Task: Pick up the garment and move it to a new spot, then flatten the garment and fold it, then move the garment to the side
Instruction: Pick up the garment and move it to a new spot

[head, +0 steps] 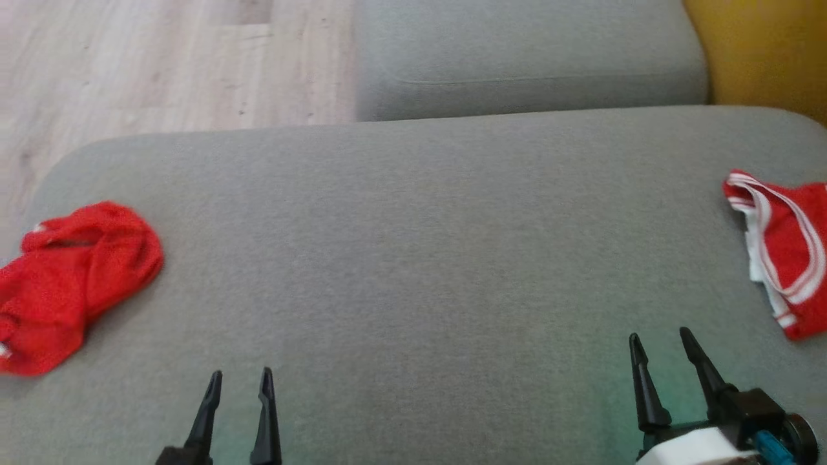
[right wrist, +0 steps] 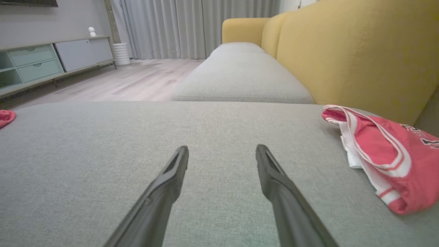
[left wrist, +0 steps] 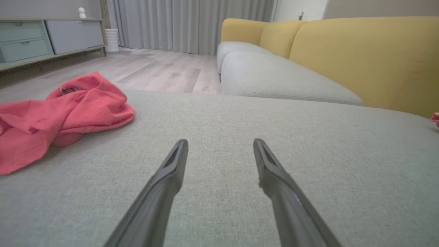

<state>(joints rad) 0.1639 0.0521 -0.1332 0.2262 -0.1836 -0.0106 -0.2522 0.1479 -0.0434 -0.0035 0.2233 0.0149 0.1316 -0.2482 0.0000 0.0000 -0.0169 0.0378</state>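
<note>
Left gripper (head: 241,373) and right gripper (head: 659,334) hover, jaws open and empty, above the sofa seat (head: 413,245); pickup not yet begun, so I'd reach left for the garment (head: 791,248) crumpled at its left edge

— What sort of room is it?
— Pale wood floor (head: 161,64), grey curtains (left wrist: 192,24) along the far side, and a low sideboard (right wrist: 82,51) with pale green drawers (right wrist: 32,55) on the left.
— And the seating?
— A long grey sofa (head: 413,226), with yellow backrests (right wrist: 360,51) on the right.
</note>
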